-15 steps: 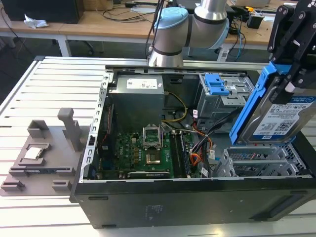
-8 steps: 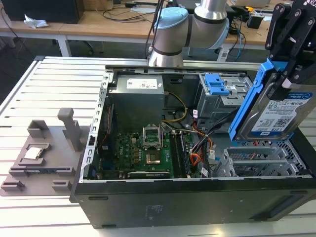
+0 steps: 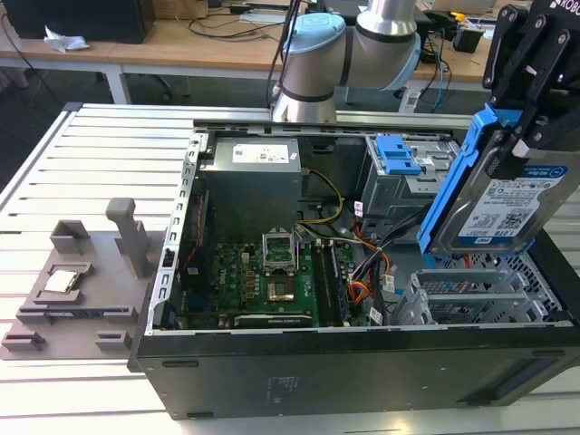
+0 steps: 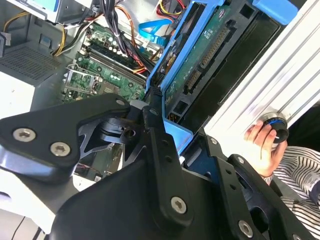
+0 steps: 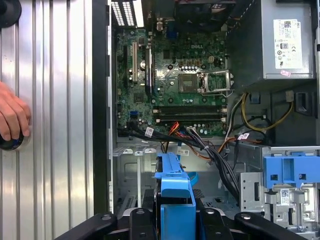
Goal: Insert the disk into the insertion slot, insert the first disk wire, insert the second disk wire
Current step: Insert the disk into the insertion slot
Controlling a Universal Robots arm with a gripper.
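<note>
My gripper point(image 3: 504, 136) is shut on the disk point(image 3: 507, 204), a grey drive with a white-and-blue label in a bright blue carrier. It holds the disk tilted in the air above the open computer case, at the exterior view's right. Right below it lies the insertion slot point(image 3: 462, 294), a silver perforated cage. In the second wrist view the black fingers point(image 4: 156, 131) clamp the blue carrier point(image 4: 172, 75). The carrier's end point(image 5: 175, 190) hangs over the cage point(image 5: 134, 172). The red and orange first disk wire point(image 5: 175, 128) lies beside the motherboard. The light-blue second disk wire point(image 4: 150, 29) curls nearby.
A taller grey cage with a blue clip point(image 3: 399, 156) stands behind the slot. The power supply point(image 3: 254, 177) and motherboard point(image 3: 263, 272) fill the case's left. A grey fixture point(image 3: 82, 281) sits on the slatted table. A person's hand point(image 5: 12, 117) rests on a knob beside the case.
</note>
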